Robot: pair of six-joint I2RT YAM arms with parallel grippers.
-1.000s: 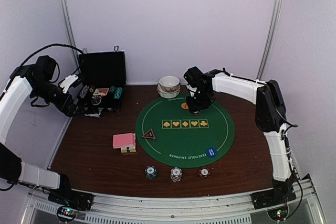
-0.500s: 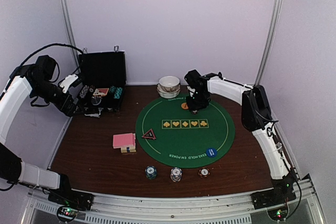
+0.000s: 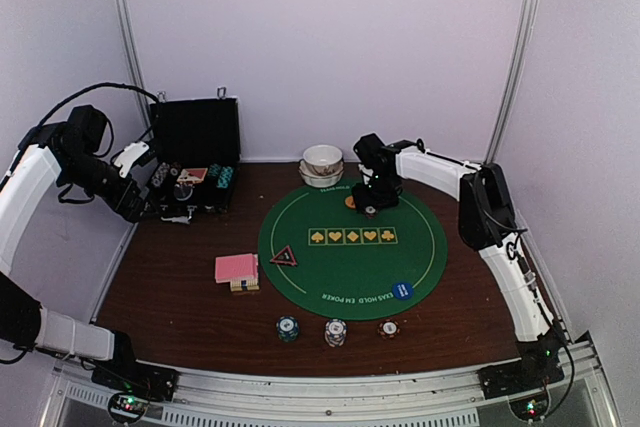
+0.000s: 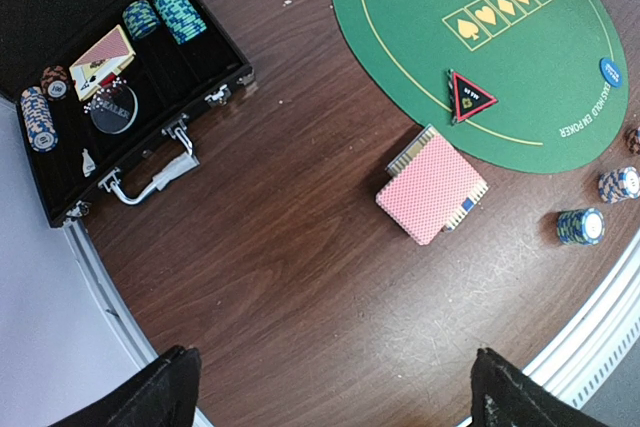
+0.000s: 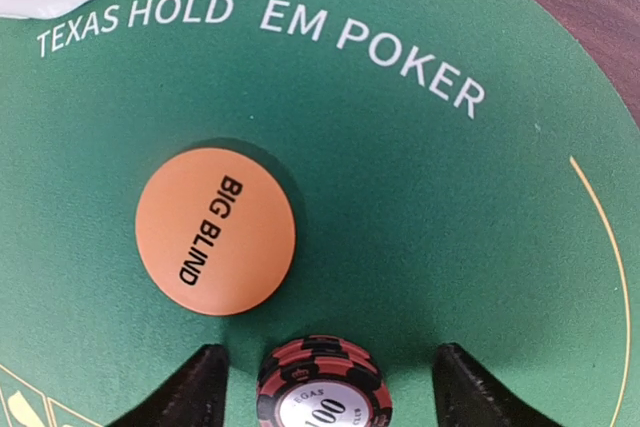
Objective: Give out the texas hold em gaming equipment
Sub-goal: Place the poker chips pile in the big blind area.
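Right gripper [image 5: 330, 392]: fingers apart, straddling a small round chip stack [image 5: 322, 387] with a red-and-black striped edge and a pale centre. There is a gap on both sides. The stack stands on the green felt mat [image 5: 440, 247], just beside a flat matte orange disc [image 5: 215, 231] lettered BIG BLIND.

Left gripper [image 4: 335, 392]: spread wide, holding nothing, above the wood-grain desk [image 4: 270, 267].

Pink-backed card deck [image 4: 432, 187] lies just off the mat, near the red-rimmed triangle [image 4: 469, 96].
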